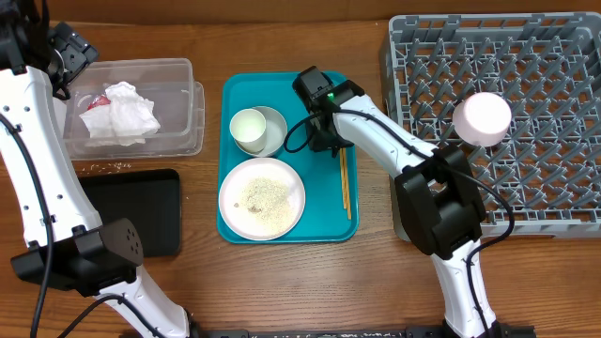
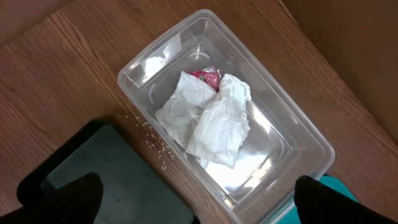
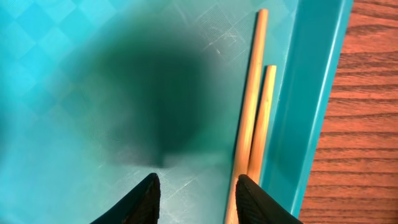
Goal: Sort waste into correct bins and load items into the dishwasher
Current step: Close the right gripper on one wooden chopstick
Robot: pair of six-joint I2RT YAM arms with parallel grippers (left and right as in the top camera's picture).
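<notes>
Crumpled white napkins (image 2: 205,121) and a red wrapper scrap (image 2: 209,75) lie in the clear tub (image 1: 183,103). My left gripper (image 2: 199,208) hangs open above the tub, holding nothing. Loose rice grains (image 2: 152,138) dot the wood between the tub and the black tray (image 1: 141,211). On the teal tray (image 1: 286,84), the white plate (image 1: 262,197) holds rice, and a white cup (image 1: 248,129) sits in a grey bowl (image 1: 273,123). My right gripper (image 3: 198,199) is open low over the teal tray, beside two wooden chopsticks (image 3: 254,99). A pinkish bowl (image 1: 483,117) rests upside down in the dish rack (image 1: 526,66).
The chopsticks (image 1: 345,183) lie along the teal tray's right rim (image 3: 311,93), with bare wood past it. The dish rack stands close to the tray's right side. My right arm's base (image 1: 441,202) stands in front of the rack.
</notes>
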